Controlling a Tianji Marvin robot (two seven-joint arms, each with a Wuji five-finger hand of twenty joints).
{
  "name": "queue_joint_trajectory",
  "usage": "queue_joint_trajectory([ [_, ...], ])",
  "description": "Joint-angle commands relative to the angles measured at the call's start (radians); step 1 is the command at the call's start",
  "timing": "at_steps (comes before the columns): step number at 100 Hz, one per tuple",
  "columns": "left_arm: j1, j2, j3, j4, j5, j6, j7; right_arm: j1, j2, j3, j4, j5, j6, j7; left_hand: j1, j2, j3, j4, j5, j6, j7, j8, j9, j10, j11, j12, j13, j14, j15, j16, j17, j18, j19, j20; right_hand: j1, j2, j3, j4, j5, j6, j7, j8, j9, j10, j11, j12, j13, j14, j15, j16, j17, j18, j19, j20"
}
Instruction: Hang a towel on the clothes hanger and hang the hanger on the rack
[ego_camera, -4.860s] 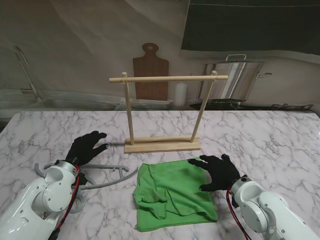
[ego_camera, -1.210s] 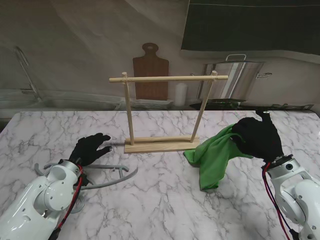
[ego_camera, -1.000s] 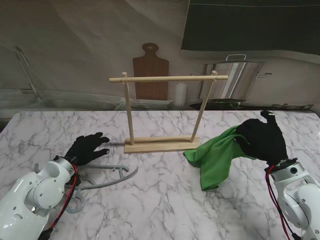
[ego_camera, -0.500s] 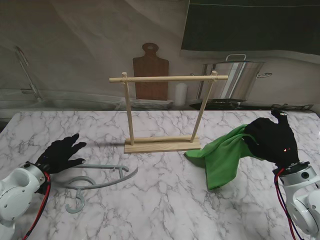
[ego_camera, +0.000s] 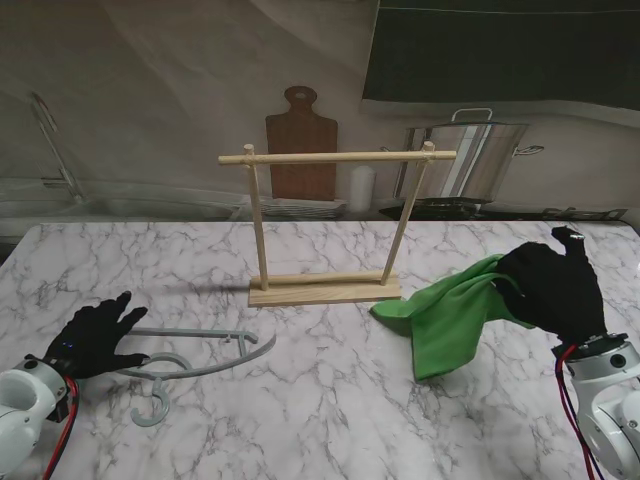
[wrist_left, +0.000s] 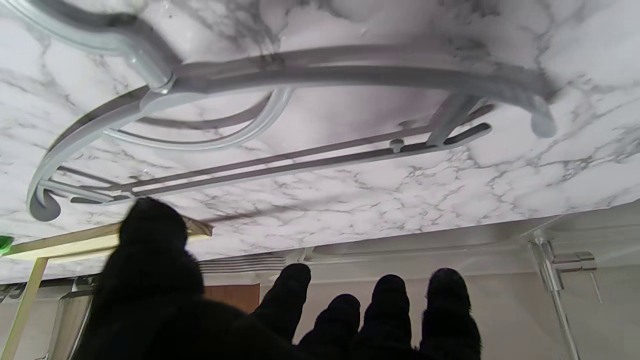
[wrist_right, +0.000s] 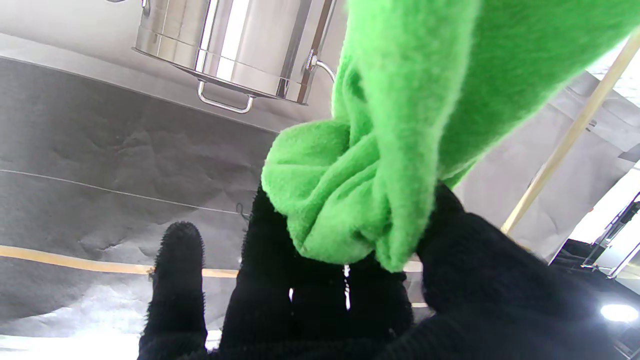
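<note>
A green towel (ego_camera: 450, 315) hangs lifted off the table at the right, bunched in my right hand (ego_camera: 552, 290), which is shut on it; the right wrist view shows the towel (wrist_right: 380, 150) pinched between thumb and fingers (wrist_right: 280, 280). A grey plastic hanger (ego_camera: 195, 360) lies flat on the marble at the left, hook toward me. My left hand (ego_camera: 92, 338) rests open by the hanger's left end, fingers spread, not holding it. In the left wrist view the hanger (wrist_left: 300, 80) lies just beyond the fingertips (wrist_left: 390, 295). The wooden rack (ego_camera: 335, 225) stands at table centre, its bar bare.
Behind the table edge are a wooden cutting board (ego_camera: 300, 140), a white bottle (ego_camera: 361, 187) and a steel pot (ego_camera: 470, 155). A faucet (ego_camera: 55, 145) rises at the far left. The marble table (ego_camera: 320, 410) stretches between the hanger and the towel.
My right hand picked the towel off the table and carried it up and to the right. My left arm drew back to the left, uncovering the hanger; the hand now sits at its left end.
</note>
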Motion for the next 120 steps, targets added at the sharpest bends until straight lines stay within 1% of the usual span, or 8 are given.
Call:
queue_joint_trajectory([
  [1, -0.01, 0.008, -0.005, 0.012, 0.0, -0.015, -0.038, -0.007, -0.002, 0.001, 0.003, -0.001, 0.008, -0.006, -0.047, -0.06, -0.014, 0.005, -0.046, 0.02, -0.028, -0.03, -0.046, 0.019, -0.015, -0.02, -0.022, 0.003, -0.01, -0.023, -0.01, -0.019, -0.171, -0.019, 0.024, 0.053, 0.038, -0.002, 0.054, -0.064, 0.048, 0.046, 0.02, -0.032, -0.014, 0.017, 0.017, -0.006, -0.025, 0.013, -0.026, 0.024, -0.014, 0.014],
  [16, -0.042, 0.02, -0.013, 0.033, 0.018, -0.058, -0.097, -0.006, -0.003, -0.003, 0.004, 0.002, 0.01, -0.007, -0.073, -0.161, -0.007, 0.004, -0.077, 0.004, -0.034, -0.064, -0.054, 0.018, -0.016, -0.021, -0.015, 0.001, -0.008, -0.025, 0.003, -0.044, -0.17, -0.025, 0.024, 0.054, 0.037, -0.002, 0.055, -0.065, 0.047, 0.047, 0.02, -0.032, -0.016, 0.018, 0.017, -0.005, -0.026, 0.014, -0.032, 0.026, -0.02, 0.012],
  [28, -0.08, 0.032, -0.014, 0.06, 0.019, -0.102, -0.159, -0.005, -0.003, -0.006, 0.003, 0.002, 0.012, -0.001, -0.074, -0.176, 0.001, 0.007, -0.086, 0.014, -0.033, -0.077, -0.054, 0.022, -0.016, -0.022, -0.005, 0.002, -0.004, -0.025, 0.016, -0.055, -0.167, -0.028, 0.025, 0.054, 0.037, -0.001, 0.055, -0.065, 0.046, 0.048, 0.02, -0.033, -0.019, 0.02, 0.017, -0.004, -0.027, 0.014, -0.035, 0.028, -0.025, 0.009],
  [33, -0.097, 0.037, -0.012, 0.076, 0.022, -0.126, -0.173, -0.005, -0.003, -0.007, 0.004, 0.003, 0.013, -0.001, -0.074, -0.177, 0.003, 0.007, -0.068, 0.042, -0.021, -0.075, -0.041, 0.025, -0.012, -0.02, 0.004, 0.001, 0.002, -0.023, 0.026, -0.061, -0.164, -0.029, 0.025, 0.054, 0.036, -0.001, 0.056, -0.065, 0.045, 0.048, 0.021, -0.032, -0.019, 0.02, 0.017, -0.005, -0.027, 0.014, -0.039, 0.029, -0.028, 0.008],
  [38, -0.11, 0.041, -0.009, 0.086, 0.017, -0.141, -0.19, -0.005, -0.003, -0.009, 0.004, 0.003, 0.015, -0.001, -0.07, -0.184, 0.005, 0.008, -0.048, 0.108, -0.002, -0.062, -0.021, 0.04, -0.009, -0.019, 0.018, 0.004, 0.009, -0.02, 0.04, -0.065, -0.16, -0.03, 0.025, 0.053, 0.036, -0.001, 0.055, -0.066, 0.045, 0.048, 0.021, -0.031, -0.02, 0.021, 0.017, -0.004, -0.028, 0.014, -0.039, 0.029, -0.03, 0.007],
  [52, -0.135, 0.048, 0.004, 0.114, 0.036, -0.176, -0.195, -0.005, -0.004, -0.015, 0.005, 0.006, 0.024, -0.001, -0.071, -0.186, 0.006, 0.008, -0.069, 0.129, 0.0, -0.038, -0.038, 0.041, -0.018, -0.019, -0.001, 0.001, 0.01, -0.021, 0.034, -0.08, -0.171, -0.046, 0.025, 0.053, 0.035, -0.001, 0.055, -0.064, 0.044, 0.048, 0.022, -0.031, -0.02, 0.022, 0.017, -0.004, -0.028, 0.015, -0.046, 0.032, -0.037, 0.004],
  [90, -0.187, 0.059, 0.094, 0.185, 0.044, -0.167, -0.235, 0.001, -0.005, -0.035, 0.018, 0.013, 0.038, -0.003, -0.07, -0.176, 0.007, 0.009, -0.101, 0.119, -0.03, -0.066, -0.055, 0.028, -0.016, -0.022, -0.025, -0.004, 0.011, -0.024, 0.018, -0.086, -0.175, -0.054, 0.025, 0.054, 0.033, -0.001, 0.057, -0.064, 0.041, 0.05, 0.023, -0.03, -0.021, 0.025, 0.016, -0.002, -0.028, 0.016, -0.059, 0.037, -0.057, -0.007],
  [120, -0.206, 0.061, 0.123, 0.21, 0.072, -0.154, -0.216, -0.001, -0.006, -0.036, 0.022, 0.015, 0.044, -0.007, -0.066, -0.166, 0.007, 0.009, -0.111, 0.125, -0.034, -0.084, -0.055, 0.033, -0.016, -0.022, -0.031, -0.005, 0.013, -0.023, 0.013, -0.086, -0.173, -0.054, 0.026, 0.055, 0.031, 0.0, 0.057, -0.063, 0.039, 0.05, 0.023, -0.03, -0.022, 0.025, 0.016, -0.002, -0.028, 0.017, -0.063, 0.038, -0.065, -0.014],
])
